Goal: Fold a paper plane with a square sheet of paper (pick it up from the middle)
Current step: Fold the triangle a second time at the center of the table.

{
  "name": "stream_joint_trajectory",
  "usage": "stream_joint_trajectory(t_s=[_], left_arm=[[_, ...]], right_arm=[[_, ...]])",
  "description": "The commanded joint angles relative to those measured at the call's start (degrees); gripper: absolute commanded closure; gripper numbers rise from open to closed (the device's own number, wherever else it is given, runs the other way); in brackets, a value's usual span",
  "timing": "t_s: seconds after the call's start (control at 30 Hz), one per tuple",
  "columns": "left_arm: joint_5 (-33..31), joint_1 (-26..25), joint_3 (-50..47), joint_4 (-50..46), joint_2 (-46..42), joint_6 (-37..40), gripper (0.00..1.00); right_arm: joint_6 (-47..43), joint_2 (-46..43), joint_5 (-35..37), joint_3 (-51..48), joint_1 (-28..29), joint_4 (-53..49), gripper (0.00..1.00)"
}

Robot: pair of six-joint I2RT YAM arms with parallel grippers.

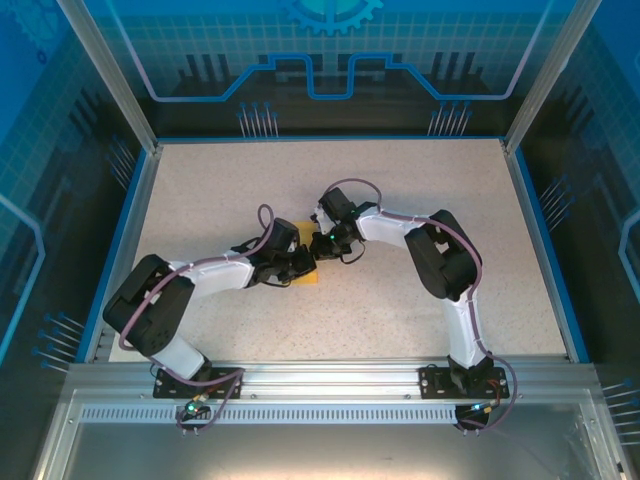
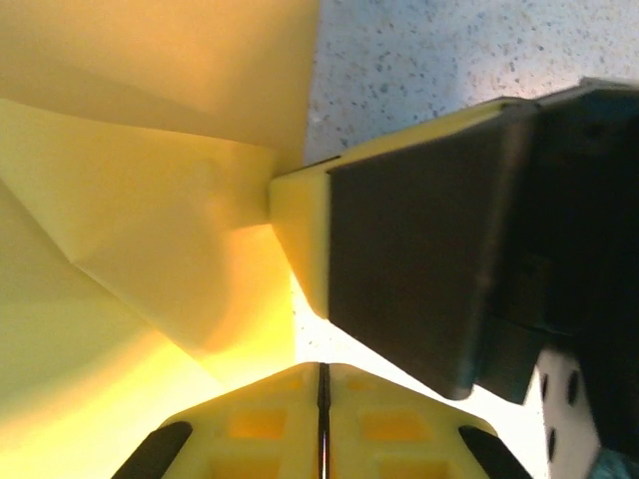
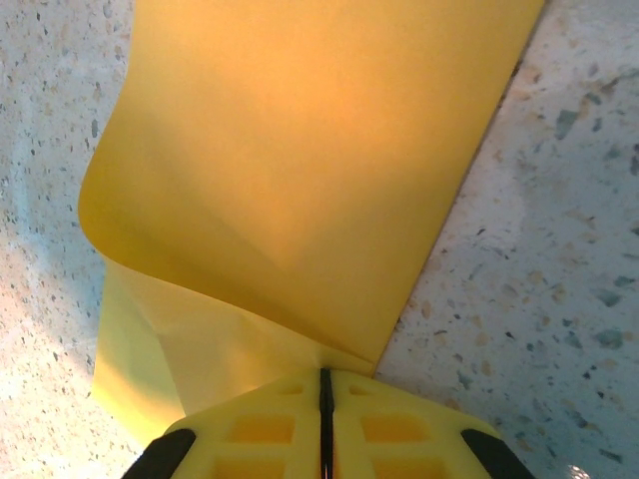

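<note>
Starting at the near edge, the left arm (image 1: 190, 290) and right arm (image 1: 445, 260) were seen bolted to a rail (image 1: 320, 378) and bent inward to meet at the middle of the tabletop (image 1: 200, 180). The left claw (image 2: 321, 371) was seen with its pads pressed together, only a thin dark seam between them. The sheet (image 2: 150, 249) lay just past its tips, creased and partly lifted; whether any of it was pinched there could not be told. One finger (image 2: 300, 235) of the right claw (image 3: 324, 374) was seen just beside those tips, at the sheet's edge. The right claw was likewise closed, and an edge of the sheet was gripped at its tips, the paper curled over itself in a soft loop. Beyond, speckled tabletop was seen up to a blue rim (image 1: 320, 138).
</note>
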Motion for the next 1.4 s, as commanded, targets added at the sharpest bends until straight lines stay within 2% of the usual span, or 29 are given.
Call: stream_joint_trajectory(t_s=[0.0, 0.4, 0.77, 1.17, 1.37], left_arm=[[-1.81, 0.56, 0.89, -1.8, 2.03, 0.7, 0.9], [-1.62, 0.68, 2.56, -0.93, 6.91, 1.02, 0.92], [-1.35, 0.65, 1.49, -2.56, 7.81, 0.32, 0.96], [-0.76, 0.66, 1.06, -1.87, 7.83, 0.52, 0.98], [-0.53, 0.66, 1.14, -1.68, 7.44, 0.25, 0.98]], right_arm=[[0.46, 2.39, 2.13, 0.4, 0.38, -2.05, 0.9], [0.8, 1.38, -0.83, 0.2, -0.15, -0.93, 0.9], [2.52, -6.72, 0.38, -2.86, -0.33, 1.14, 0.89], [2.2, -1.03, -1.62, 0.1, 1.21, 0.23, 0.89], [2.12, 1.33, -0.18, 1.33, 1.25, -1.06, 0.9]])
